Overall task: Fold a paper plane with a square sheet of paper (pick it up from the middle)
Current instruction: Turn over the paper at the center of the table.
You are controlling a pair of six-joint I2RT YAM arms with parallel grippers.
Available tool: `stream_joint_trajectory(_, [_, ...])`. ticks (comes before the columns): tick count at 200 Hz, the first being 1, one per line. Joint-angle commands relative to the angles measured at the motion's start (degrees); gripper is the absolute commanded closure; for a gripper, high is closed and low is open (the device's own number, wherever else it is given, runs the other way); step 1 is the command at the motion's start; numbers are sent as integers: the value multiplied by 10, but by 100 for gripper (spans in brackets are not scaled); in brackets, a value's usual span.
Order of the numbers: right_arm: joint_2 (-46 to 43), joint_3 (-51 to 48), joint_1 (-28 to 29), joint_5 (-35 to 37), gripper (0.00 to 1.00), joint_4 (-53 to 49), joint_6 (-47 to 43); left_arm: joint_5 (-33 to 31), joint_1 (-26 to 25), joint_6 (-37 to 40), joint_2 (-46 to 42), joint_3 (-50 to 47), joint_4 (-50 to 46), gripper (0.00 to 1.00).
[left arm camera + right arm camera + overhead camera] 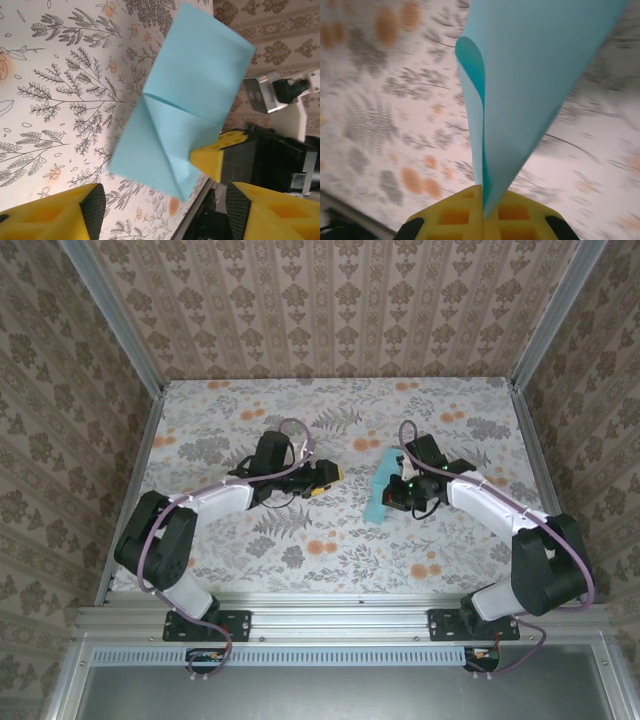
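Right pincer [483, 202] is clenched on the square sheet of paper [530, 75]. Both yellow fingers are pressed flat together with the turquoise edge pinched in the seam between them. The sheet rises away from the tips and curls into a narrow loop on one side. In the left wrist view the sheet [185, 110] is held clear of the floral surface [60, 100], with a soft shadow beside it. One yellow finger [215, 155] of the right pincer sits at its lower edge. A diagonal crease crosses the lower half; the upper half is a plain rectangle. Left pincer [165, 200] is released, fingers wide apart. The sheet's lower corner lies just ahead of the gap, and neither pad appears to touch it. From above, the left pincer [328, 476] sits near the sheet [381, 485], opposite the right pincer [392, 490], with a strip of bare surface between the left tips and the paper.
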Motion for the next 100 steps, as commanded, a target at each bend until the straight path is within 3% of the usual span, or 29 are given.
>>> stream_joint_trajectory(1, [-23, 58, 5, 159, 100, -219, -83, 17, 5, 76, -23, 38, -83, 28])
stream_joint_trajectory(31, [-5, 136, 18, 285, 100, -349, -93, 16, 15, 106, -39, 39, -120, 23])
stream_joint_trajectory(55, [54, 194, 62, 373, 96, -422, -69, 18, 26, 112, -57, 11, -119, 22])
stream_joint_trajectory(100, [207, 264, 143, 417, 91, -458, -28, 23, 46, 107, -98, -67, -115, 21])
